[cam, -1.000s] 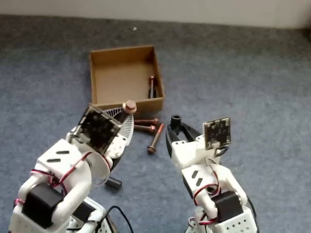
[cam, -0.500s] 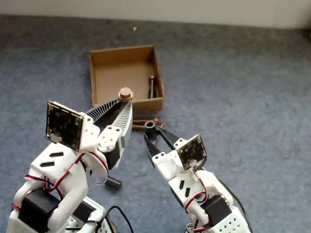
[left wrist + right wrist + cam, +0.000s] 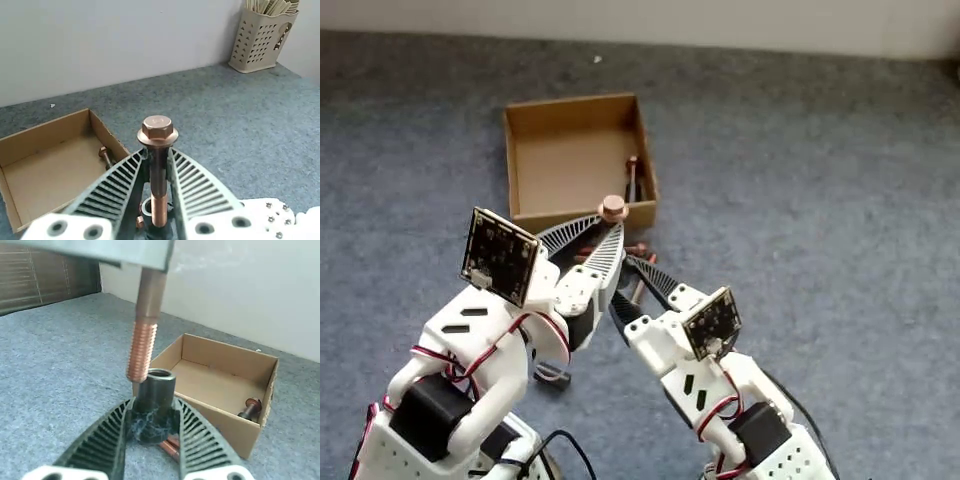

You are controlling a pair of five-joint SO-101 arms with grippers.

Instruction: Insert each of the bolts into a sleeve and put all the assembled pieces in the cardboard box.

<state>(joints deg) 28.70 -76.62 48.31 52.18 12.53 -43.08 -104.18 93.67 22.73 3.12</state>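
Bolt shifted to sleeve mouth; loose bolts beneath, cardboard box behind.

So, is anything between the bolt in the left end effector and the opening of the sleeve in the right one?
Nothing visible. The bolt hangs from the left end effector with its threaded tip right at the rim of the sleeve, which the right end effector holds upright; the tip looks slightly off-centre.

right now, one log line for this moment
left gripper shut on bolt | right gripper shut on sleeve | bolt tip at sleeve rim | one piece in cardboard box
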